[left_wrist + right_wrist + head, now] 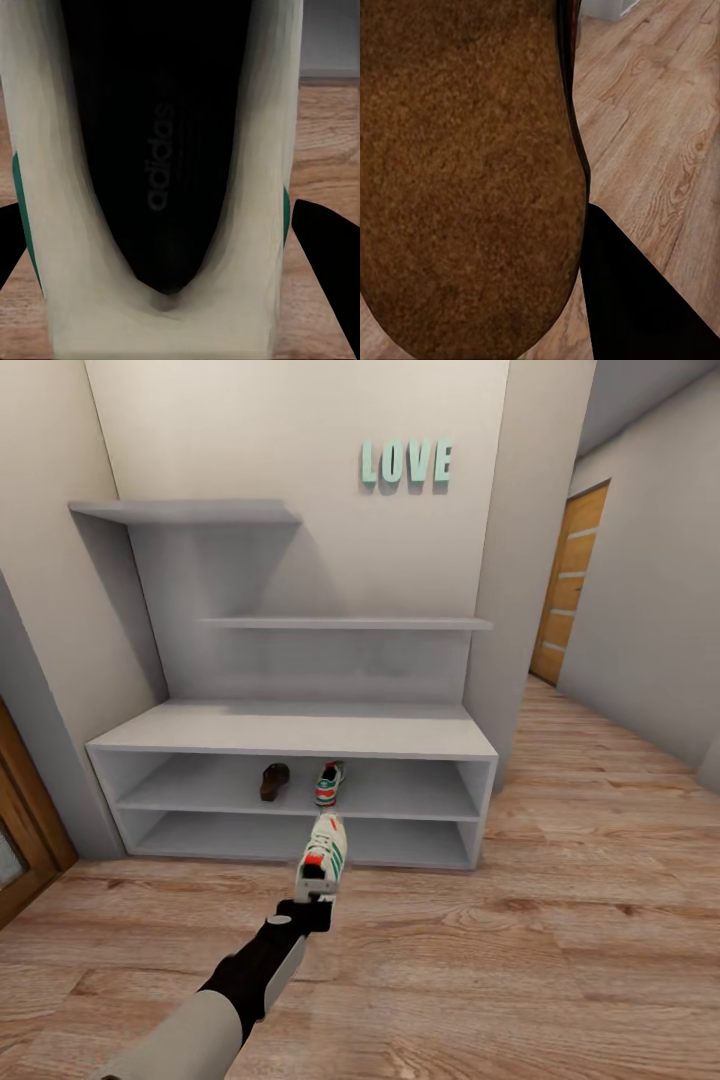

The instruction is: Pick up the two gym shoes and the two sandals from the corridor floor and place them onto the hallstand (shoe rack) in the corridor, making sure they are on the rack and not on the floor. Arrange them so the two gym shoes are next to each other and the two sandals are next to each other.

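Note:
My left gripper (318,882) is shut on a white gym shoe (324,852) with green stripes and holds it, toe forward, just in front of the grey hallstand (300,728). The left wrist view looks into that shoe's dark insole (161,150), with a black finger (326,255) on each side. On the hallstand's upper shelf stand a second gym shoe (330,783) and a dark brown sandal (275,781), side by side. In the right wrist view a sandal's brown footbed (465,172) lies close against a black finger (637,300) of my right gripper (532,300), above the corridor floor (660,112).
Stepped grey wall shelves (345,623) hang above the hallstand, under teal LOVE letters (406,463). Wood plank floor (560,920) stretches right toward a wooden door (568,585). Another door frame (25,840) stands at the left edge.

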Tool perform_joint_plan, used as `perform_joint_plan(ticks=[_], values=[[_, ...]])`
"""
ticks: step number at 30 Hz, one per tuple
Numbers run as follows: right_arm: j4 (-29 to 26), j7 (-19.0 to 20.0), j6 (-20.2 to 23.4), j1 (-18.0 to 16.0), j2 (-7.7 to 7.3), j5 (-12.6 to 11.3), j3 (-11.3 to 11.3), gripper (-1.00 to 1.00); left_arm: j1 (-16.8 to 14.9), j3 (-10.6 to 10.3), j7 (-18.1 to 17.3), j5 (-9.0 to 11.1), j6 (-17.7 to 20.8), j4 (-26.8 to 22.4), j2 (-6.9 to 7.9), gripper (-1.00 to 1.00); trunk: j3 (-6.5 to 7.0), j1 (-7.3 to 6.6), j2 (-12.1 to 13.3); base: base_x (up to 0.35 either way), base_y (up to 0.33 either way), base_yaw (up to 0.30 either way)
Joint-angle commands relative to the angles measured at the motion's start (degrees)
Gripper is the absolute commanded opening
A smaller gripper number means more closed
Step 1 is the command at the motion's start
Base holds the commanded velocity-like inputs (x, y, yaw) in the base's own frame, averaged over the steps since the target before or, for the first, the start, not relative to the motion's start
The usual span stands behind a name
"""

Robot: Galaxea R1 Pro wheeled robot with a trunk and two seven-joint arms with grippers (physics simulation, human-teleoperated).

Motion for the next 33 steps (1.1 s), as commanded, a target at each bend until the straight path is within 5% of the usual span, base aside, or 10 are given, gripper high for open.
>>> perform_joint_plan(ticks=[1, 10, 21, 33], values=[[-0.1, 0.0, 0.3, -0.1, 0.01, 0.2, -0.1, -1.0, 0.0, -0.5, 0.5, 0.8, 0.3, 0.4, 0.04, -1.0, -0.06, -0.02, 0.0, 0.0, 0.0, 0.0], [0.0, 0.0, 0.3, -0.1, 0.01, 0.2, -0.1, -1.0, 0.0, -0.4, 0.5, 7.6, 0.3, 1.3, 0.03, -1.0, -0.06, -0.02, 0.0, 0.0, 0.0, 0.0], [-0.1, 0.0, 0.3, -0.1, 0.01, 0.2, -0.1, -1.0, 0.0, -0.5, 0.6, 7.9, 0.4, 1.3, 0.04, -1.0, -0.06, -0.02, 0.0, 0.036, 0.0, 0.0], [-0.1, 0.0, 0.3, -0.1, 0.01, 0.3, -0.1, -1.0, 0.0, -0.5, 0.6, 7.8, 0.4, 1.3, 0.05, -1.0, -0.06, -0.02, 0.0, 0.324, -0.005, 0.0]])
